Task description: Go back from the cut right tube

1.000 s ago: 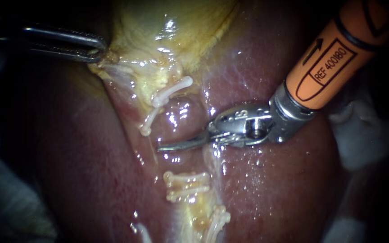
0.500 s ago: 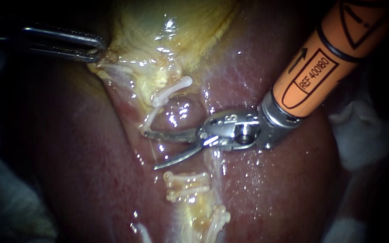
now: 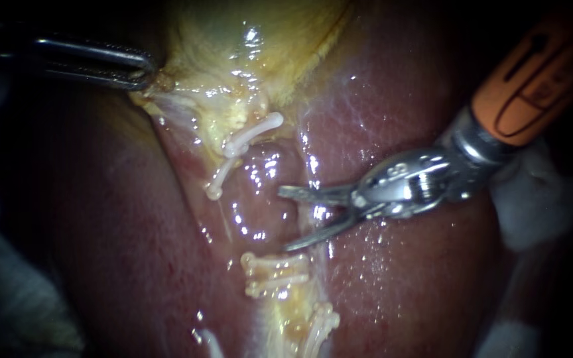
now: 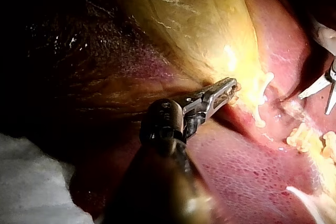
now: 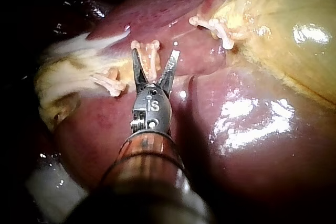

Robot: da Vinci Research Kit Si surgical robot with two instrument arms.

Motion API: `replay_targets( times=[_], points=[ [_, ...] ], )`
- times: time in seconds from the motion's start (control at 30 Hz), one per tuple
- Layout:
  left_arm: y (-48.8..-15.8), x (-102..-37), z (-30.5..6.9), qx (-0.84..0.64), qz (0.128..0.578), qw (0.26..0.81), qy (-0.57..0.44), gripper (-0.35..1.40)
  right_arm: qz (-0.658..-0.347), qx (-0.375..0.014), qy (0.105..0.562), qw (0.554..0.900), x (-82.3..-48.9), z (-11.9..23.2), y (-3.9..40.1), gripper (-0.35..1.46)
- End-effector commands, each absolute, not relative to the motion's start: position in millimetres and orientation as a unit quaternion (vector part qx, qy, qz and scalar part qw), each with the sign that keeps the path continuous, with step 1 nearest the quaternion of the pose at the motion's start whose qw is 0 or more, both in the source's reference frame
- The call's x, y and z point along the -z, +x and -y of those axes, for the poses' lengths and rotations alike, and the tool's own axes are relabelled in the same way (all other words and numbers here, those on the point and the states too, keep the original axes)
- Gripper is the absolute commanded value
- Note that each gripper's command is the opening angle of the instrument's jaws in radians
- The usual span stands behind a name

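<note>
My right instrument (image 3: 285,220) comes in from the upper right on an orange shaft, its two thin blades open. The blade tips lie over the right part of the glossy pink tissue between the cut tube's clipped ends. White clips sit on the tube above (image 3: 253,131) and below (image 3: 274,266). In the right wrist view the open blades (image 5: 156,53) point at a white clip (image 5: 149,51) ahead of them. My left instrument (image 3: 142,71) holds the yellow gallbladder (image 3: 247,40) by its lower edge. Its jaws (image 4: 227,88) are shut on that tissue.
Dark red liver (image 3: 419,285) surrounds the tube on both sides. Another pair of clips (image 3: 321,325) lies lower down on the pale strand. White gauze (image 3: 532,212) shows behind the right instrument's shaft.
My right instrument's blades were shut, then opened between the tube's cut ends. It has now drawn back to the right, blades still open. The left instrument has not moved.
</note>
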State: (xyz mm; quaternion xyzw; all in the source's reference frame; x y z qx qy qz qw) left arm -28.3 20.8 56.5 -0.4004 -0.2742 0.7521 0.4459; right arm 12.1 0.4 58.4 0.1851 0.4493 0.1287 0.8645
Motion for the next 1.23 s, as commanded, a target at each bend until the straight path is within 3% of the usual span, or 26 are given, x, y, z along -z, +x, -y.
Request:
replay_targets(
  times=[0.03, 0.2, 0.43, 0.8, 1.1, 1.23],
  points=[
    [-28.3, -56.5, -20.8, -0.752, 0.274, 0.446, -0.401, -0.35, -0.449, -0.132, 0.182, 0.865, -57.9, -0.7, 11.5, 1.43],
    [-28.4, -56.7, -20.8, -0.752, 0.274, 0.446, -0.401, -0.35, -0.434, -0.145, 0.165, 0.874, -55.9, -1.4, 8.8, 1.43],
    [-28.9, -57.6, -20.4, -0.753, 0.270, 0.446, -0.401, -0.35, -0.391, -0.141, 0.149, 0.897, -55.7, -1.3, 7.6, 1.43],
    [-32.2, -62.3, -18.5, -0.756, 0.279, 0.436, -0.402, -0.35, -0.390, -0.142, 0.149, 0.897, -55.6, -1.3, 7.2, 1.43],
    [-32.2, -62.6, -18.5, -0.757, 0.280, 0.434, -0.400, -0.35, -0.391, -0.140, 0.153, 0.897, -55.6, -1.2, 7.3, 1.43],
    [-31.2, -61.5, -19.3, -0.756, 0.286, 0.432, -0.400, -0.35, -0.397, -0.128, 0.179, 0.891, -56.1, -0.8, 8.3, 1.43]
  ],
)
